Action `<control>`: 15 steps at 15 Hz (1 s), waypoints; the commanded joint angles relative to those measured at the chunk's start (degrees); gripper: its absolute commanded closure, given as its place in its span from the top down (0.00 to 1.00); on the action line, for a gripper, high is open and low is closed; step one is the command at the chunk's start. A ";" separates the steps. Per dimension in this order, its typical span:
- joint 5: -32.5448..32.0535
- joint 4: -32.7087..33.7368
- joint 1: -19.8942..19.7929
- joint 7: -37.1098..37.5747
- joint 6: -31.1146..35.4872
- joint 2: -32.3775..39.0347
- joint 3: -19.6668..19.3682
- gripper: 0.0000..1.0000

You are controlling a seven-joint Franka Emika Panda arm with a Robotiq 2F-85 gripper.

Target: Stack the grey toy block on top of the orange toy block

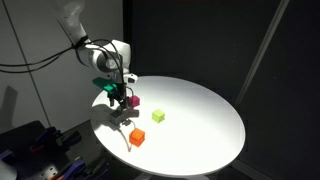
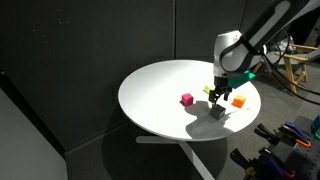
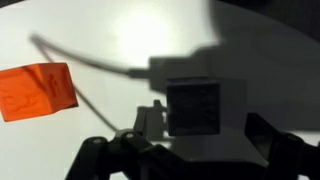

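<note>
The arm bends down over the round white tabletop (image 1: 200,120), wrist pointing straight down. Its end effector (image 2: 221,97) hangs spread over the small dull-grey toy cube (image 3: 193,105), which rests near the bright orange toy cube (image 3: 37,90) without touching it.

Most of the round counter (image 1: 205,125) lies bare, and the whole wide stretch away from the arm is open for a pass. The crowding is on the arm's side: the magenta cube (image 1: 132,100) sits just beside the tool (image 1: 120,94), the yellow-green cube (image 1: 158,116) is near it, and the orange toy block (image 1: 137,138) stands by the rim, near the grey one. In the wrist view the grey toy block (image 3: 192,108) sits between the spread fingers — slim gaps either side.
</note>
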 commanded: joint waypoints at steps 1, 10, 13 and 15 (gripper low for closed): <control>1.01 0.50 -0.34 -0.27 2.29 1.50 0.22 1.00; 2.39 0.13 -0.57 -1.05 7.52 4.29 0.54 1.00; 2.34 0.10 -0.62 -1.18 8.57 4.98 0.53 1.00; 2.22 0.08 -0.60 -1.17 9.12 5.34 0.45 1.00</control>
